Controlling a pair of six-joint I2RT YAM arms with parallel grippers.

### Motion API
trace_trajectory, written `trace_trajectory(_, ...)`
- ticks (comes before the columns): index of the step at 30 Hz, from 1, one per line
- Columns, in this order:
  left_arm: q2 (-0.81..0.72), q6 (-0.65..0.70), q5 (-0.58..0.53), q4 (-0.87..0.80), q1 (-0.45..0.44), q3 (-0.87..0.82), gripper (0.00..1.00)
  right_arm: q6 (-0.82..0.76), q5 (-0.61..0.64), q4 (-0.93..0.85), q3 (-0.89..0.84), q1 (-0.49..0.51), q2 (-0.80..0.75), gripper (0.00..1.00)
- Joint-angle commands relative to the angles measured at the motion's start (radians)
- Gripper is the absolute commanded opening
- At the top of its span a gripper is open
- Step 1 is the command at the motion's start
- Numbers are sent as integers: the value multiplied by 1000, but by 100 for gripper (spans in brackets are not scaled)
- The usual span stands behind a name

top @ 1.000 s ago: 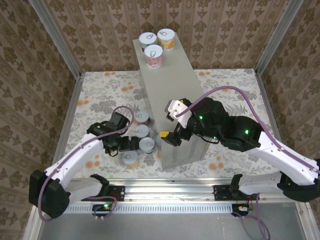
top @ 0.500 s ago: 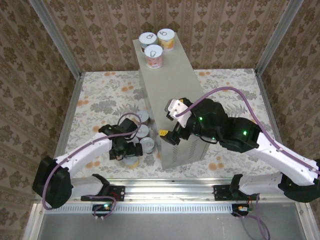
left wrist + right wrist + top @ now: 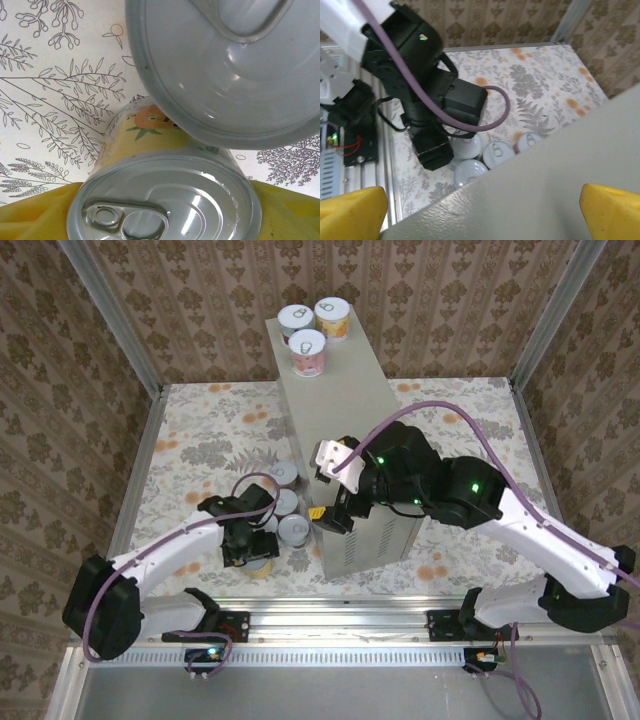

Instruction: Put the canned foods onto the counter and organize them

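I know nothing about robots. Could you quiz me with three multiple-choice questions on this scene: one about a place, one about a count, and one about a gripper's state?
1. Where on the counter do the cans stand?
A. its near end
B. its far end
C. its middle

2. How many cans stand on it?
A. three
B. one
C. six

3. The right gripper is:
A. shut on a can
B. shut on a cable
C. open, holding nothing

Answers:
1 B: in the top view they cluster at its upper, farther end.
2 A: three lids show there.
3 C: its yellow fingertips stand wide apart.
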Motion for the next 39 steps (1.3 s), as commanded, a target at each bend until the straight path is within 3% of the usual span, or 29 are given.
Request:
trace_trajectory(1, -30, -28, -12, -15, -7, -8, 71, -58, -95, -137, 85, 13, 42, 100)
trace_trajectory(11, -118, -22, -64, -124, -5, 76, 59, -81, -131, -160, 154, 32, 107, 100)
trace_trajectory(20, -144, 182, -112, -364, 5, 390, 53, -90, -153, -133, 155, 38, 106, 100)
trace_trajectory(25, -114, 396, 36, -401, 33, 591, 54, -96, -146, -100, 153, 38, 109, 100)
trace_trajectory(35, -18, 648, 372, -489, 58, 959, 54, -122, -141, -31, 69, 25, 47, 100)
trace_trajectory(39, 4, 704, 430, -498, 15, 1082, 54, -105, -134, -21, 55, 10, 37, 100)
